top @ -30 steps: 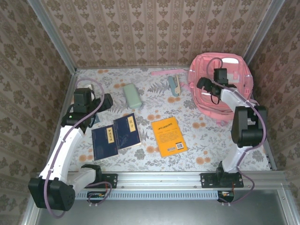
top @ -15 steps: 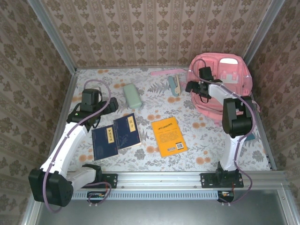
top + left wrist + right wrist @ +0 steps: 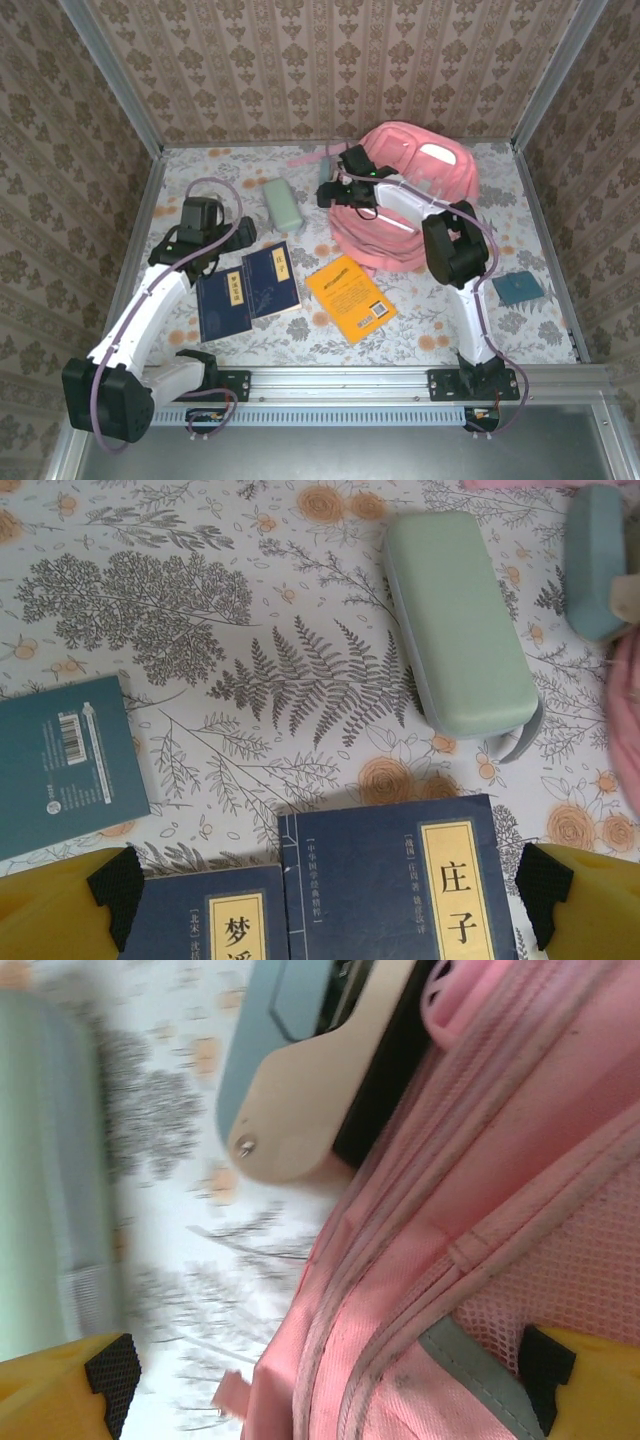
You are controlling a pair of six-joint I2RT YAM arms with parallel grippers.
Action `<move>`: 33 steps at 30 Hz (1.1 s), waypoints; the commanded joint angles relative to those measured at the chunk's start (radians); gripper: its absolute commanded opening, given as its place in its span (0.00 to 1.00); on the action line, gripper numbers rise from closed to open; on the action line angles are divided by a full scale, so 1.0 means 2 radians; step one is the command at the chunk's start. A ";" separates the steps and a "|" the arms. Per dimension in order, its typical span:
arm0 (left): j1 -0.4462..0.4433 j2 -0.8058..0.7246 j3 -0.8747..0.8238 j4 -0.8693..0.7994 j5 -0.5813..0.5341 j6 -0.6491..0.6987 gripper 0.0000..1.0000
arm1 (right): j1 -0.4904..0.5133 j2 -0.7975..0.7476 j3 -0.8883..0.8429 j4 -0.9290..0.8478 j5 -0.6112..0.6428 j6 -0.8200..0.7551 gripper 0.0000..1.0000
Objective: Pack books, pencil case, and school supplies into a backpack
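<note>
The pink backpack (image 3: 405, 143) lies at the back middle of the table. My right gripper (image 3: 338, 192) is at its left edge, open, with pink backpack fabric (image 3: 480, 1210) between its wide jaws (image 3: 328, 1375). The teal-and-dark stapler-like block (image 3: 300, 1070) lies just beyond, touching the backpack, and the mint pencil case (image 3: 283, 205) is left of it. My left gripper (image 3: 330, 895) hovers open over the top edges of two navy books (image 3: 400, 890), with the pencil case (image 3: 462, 625) beyond. An orange book (image 3: 350, 298) lies at front centre. One teal booklet (image 3: 519, 288) lies at the right, another (image 3: 60, 765) left of the navy books.
A thin pink strap (image 3: 305, 158) lies near the back wall, left of the backpack. Patterned walls close in the table on three sides. A metal rail (image 3: 340, 385) with both arm bases runs along the near edge.
The right arm swung left and the backpack came with it, shoving the stapler block, pink strap and orange book leftward and uncovering the right teal booklet. The left gripper turned down over the navy books.
</note>
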 commanded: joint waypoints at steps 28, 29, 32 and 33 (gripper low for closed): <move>-0.279 0.374 0.205 0.092 0.046 -0.200 0.83 | -0.109 -0.374 -0.378 0.006 0.113 -0.007 1.00; -0.278 0.383 0.211 0.090 0.043 -0.201 0.82 | -0.112 -0.379 -0.380 0.005 0.116 -0.008 1.00; -0.278 0.407 0.229 0.082 0.037 -0.204 0.78 | -0.119 -0.389 -0.386 0.006 0.124 -0.011 1.00; -0.278 0.414 0.234 0.078 0.035 -0.204 0.71 | -0.121 -0.391 -0.388 0.009 0.124 -0.011 1.00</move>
